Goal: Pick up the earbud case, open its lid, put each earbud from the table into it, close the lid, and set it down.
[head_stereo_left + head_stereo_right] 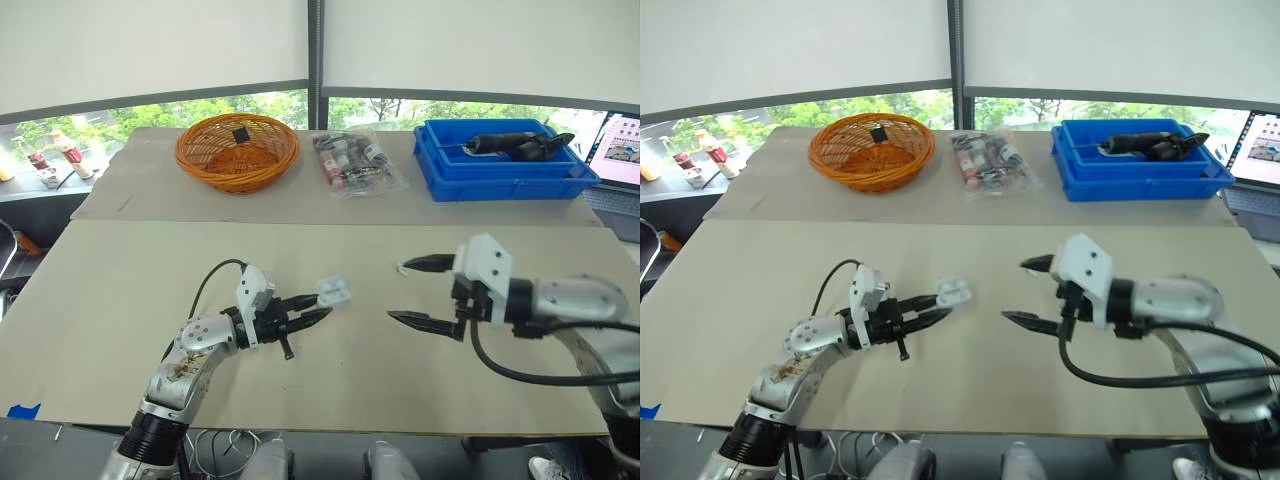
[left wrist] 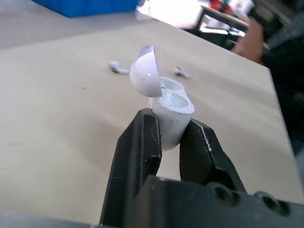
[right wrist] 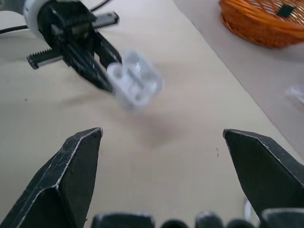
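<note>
Step in hand: lid is open, and loading of the earbuds has not begun.

1. Table (image 1: 120, 300): the work area is the near board. The case is not resting on it; it is held just above the surface.
2. Right gripper (image 1: 397, 292): fingers spread wide, holding nothing. It sits right of the case and points left toward it, with a bare gap between them.
3. Left gripper (image 1: 318, 305): clamped on the lower body of the case (image 1: 334, 291), with 1 finger on each side. It points right.
4. Lid (image 2: 145, 71): swung back on its hinge. Both sockets are exposed and empty.
5. Earbuds: 2 lie on the table beyond the case, toward the right gripper, 1 at (image 2: 118, 68) and 1 at (image 2: 181, 71). They lie apart from each other.

Next move, as judged: lower the right gripper over 1 earbud and narrow the fingers to a fine pinch. Carry the earbud left and seat it stem-first in a socket. The left gripper must keep the case steady with its opening facing the right gripper.
</note>
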